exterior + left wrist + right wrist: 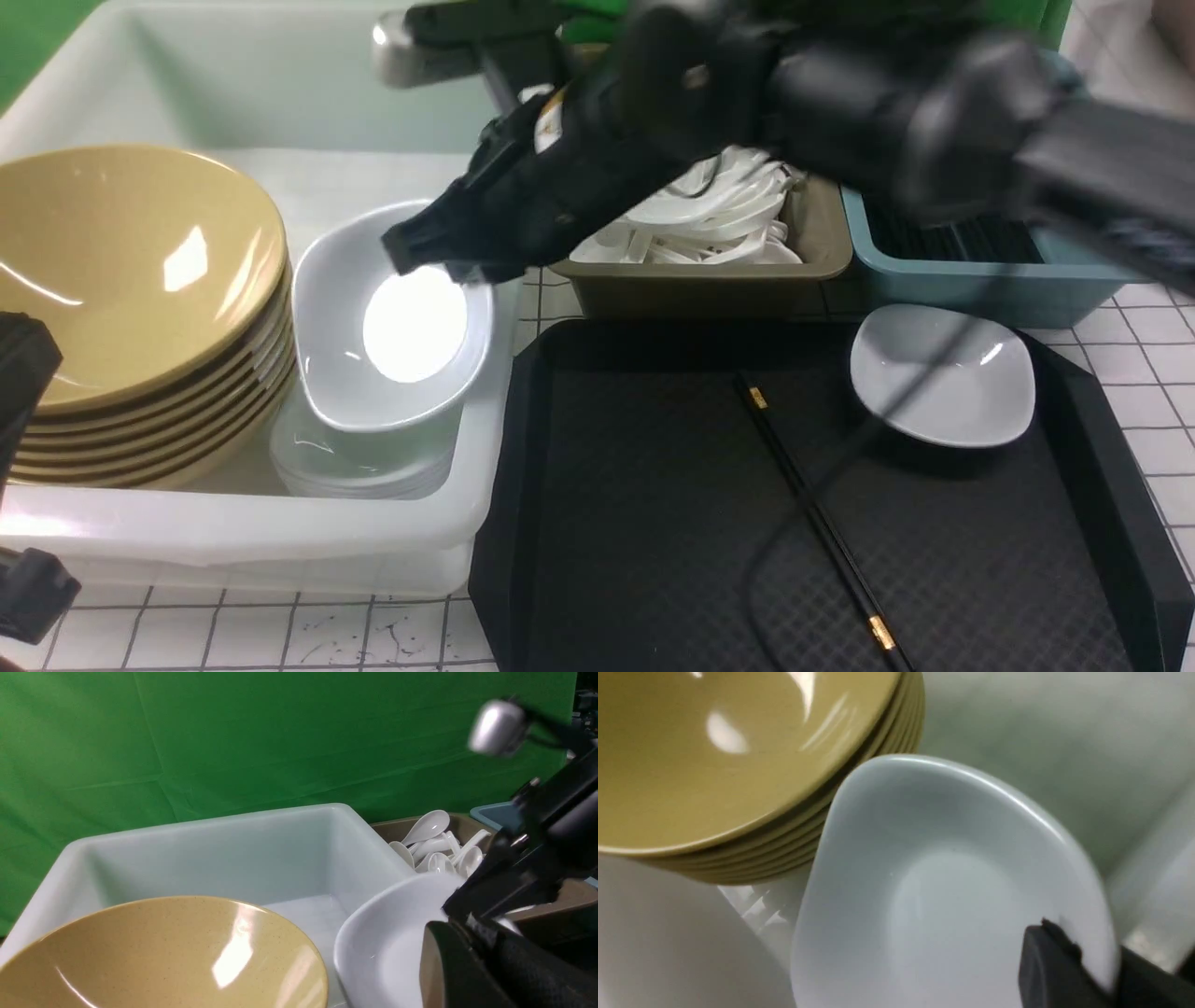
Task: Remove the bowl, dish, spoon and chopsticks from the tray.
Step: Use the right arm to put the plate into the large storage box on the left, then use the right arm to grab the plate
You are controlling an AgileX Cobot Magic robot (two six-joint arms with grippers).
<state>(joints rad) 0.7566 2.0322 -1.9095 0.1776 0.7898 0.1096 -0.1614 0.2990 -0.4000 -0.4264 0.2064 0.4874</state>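
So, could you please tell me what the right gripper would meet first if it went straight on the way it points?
Probably the stack of white dishes under the dish the right gripper holds; the yellow bowls sit close beside. Depth unclear.

Stacked mustard bowls (131, 280): glossy, hard sheen with sharp light spots. The left white dish (392, 327), right white dish (943, 373) and white spoons (719, 219) are equally glossy and smooth. The tray (653, 523) is matt black plastic with a diamond-textured floor and smoother rim, the chopsticks (812, 509) are slick black with small gold bands, the tub (280, 551) is smooth, milky, slightly translucent plastic, and the backdrop (280, 742) is matt green cloth, creased.
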